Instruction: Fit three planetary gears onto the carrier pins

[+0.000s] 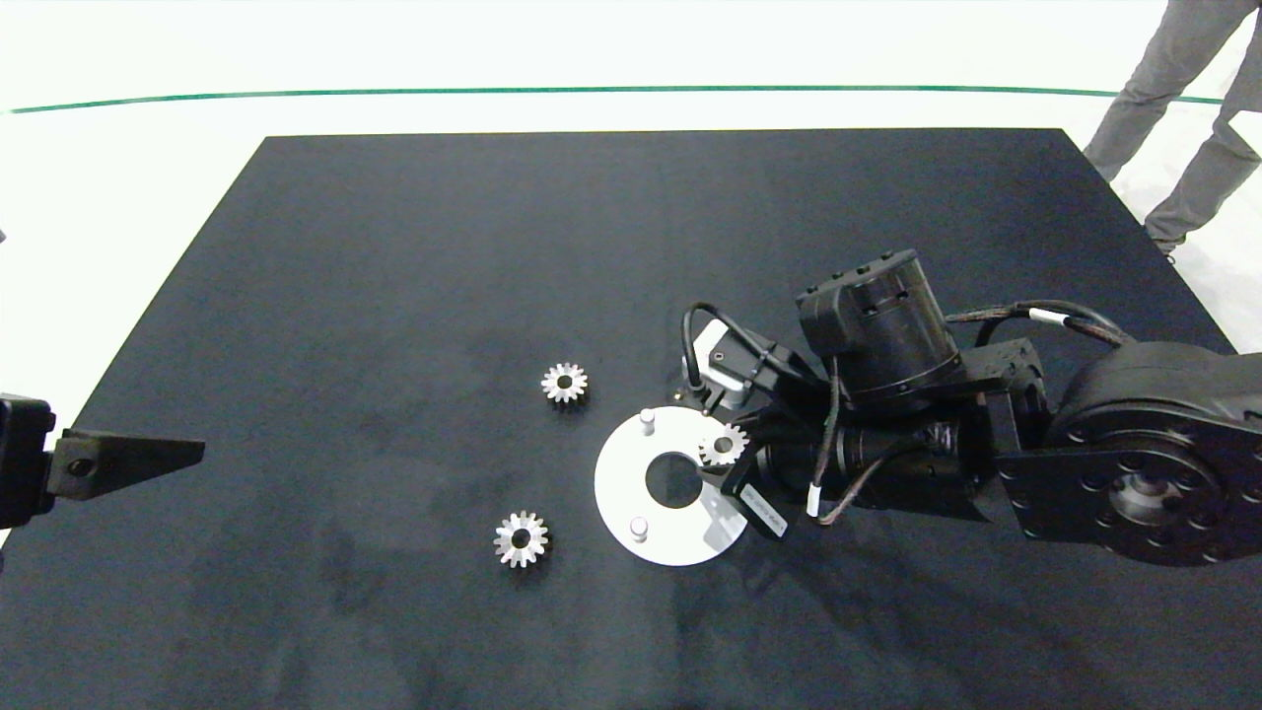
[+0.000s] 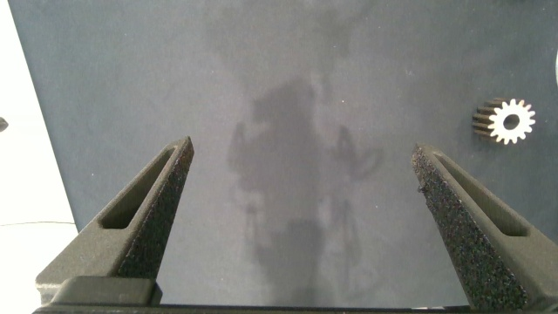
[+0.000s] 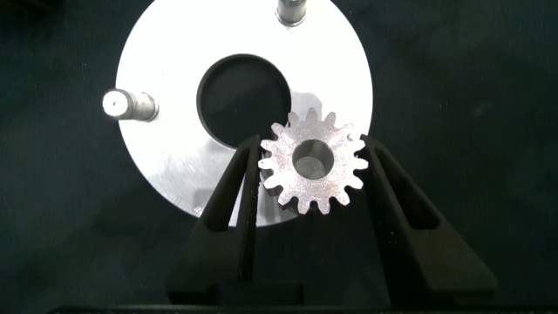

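Note:
The white disc (image 1: 621,483) lies on the black table, and two carrier pins (image 1: 647,420) (image 1: 639,529) stand bare on it. My right gripper (image 1: 721,456) hangs over the disc's right side, shut on a silver planetary gear (image 1: 723,446). In the right wrist view this gear (image 3: 312,170) sits flat between the fingers (image 3: 247,174), over the disc's (image 3: 166,61) rim. The third pin is hidden beneath it. Two more gears (image 1: 564,383) (image 1: 521,538) lie loose on the table left of the disc. My left gripper (image 2: 302,157) is open at the far left edge, holding nothing.
A person's legs (image 1: 1183,118) stand beyond the table's far right corner. The right arm's bulk (image 1: 986,434) covers the table right of the disc. The left wrist view catches one loose gear (image 2: 508,120) off to the side.

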`<state>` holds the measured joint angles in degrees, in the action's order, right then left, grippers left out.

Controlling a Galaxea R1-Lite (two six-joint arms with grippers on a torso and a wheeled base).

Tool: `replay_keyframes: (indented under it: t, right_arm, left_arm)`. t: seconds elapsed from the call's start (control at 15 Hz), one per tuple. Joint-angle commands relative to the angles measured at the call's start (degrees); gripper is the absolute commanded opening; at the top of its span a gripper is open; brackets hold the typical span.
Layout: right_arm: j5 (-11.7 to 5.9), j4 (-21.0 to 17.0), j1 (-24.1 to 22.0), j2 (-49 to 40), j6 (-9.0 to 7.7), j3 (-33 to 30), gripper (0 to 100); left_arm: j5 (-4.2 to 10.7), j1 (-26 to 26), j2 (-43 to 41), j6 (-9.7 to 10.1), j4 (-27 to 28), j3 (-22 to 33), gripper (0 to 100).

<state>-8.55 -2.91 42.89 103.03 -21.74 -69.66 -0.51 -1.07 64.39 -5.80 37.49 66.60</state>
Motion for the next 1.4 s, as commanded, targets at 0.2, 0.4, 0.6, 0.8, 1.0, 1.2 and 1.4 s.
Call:
replay_keyframes:
  t: [0.2,0.4,0.6,0.8,1.0,1.2,1.4]
  right_arm:
    - [-0.07,0.45,0.97,-2.31,0.03,0.22,19]
    - [-0.51,0.63,1.85,-4.42,0.2,2.95,19]
    - [-1.12,6.08,1.85,-5.12,0.2,7.34,19]
    - [-1.39,14.43,1.59,-4.51,0.2,11.12,19]
    - [-1.39,14.69,1.67,-4.77,0.29,11.74,19]
    - [-1.39,15.39,1.85,-5.56,0.38,13.49,19]
    - [-2.0,18.29,1.76,-5.92,0.29,15.96,19]
  left_arm:
    - [-0.02,-0.07,0.12,-0.09,0.22,-0.06,100]
    - [-0.02,-0.16,0.12,-0.09,0.22,-0.06,100]
    - [-0.02,-0.16,0.12,0.0,0.22,-0.06,100]
    - [-0.02,-0.16,0.12,0.0,0.22,-0.06,100]
    - [-0.02,-0.07,0.03,0.0,0.22,-0.06,100]
    - [-0.02,-0.16,0.03,-0.09,0.22,-0.06,100]
    - [-0.02,-0.16,0.03,-0.09,0.39,-0.06,100]
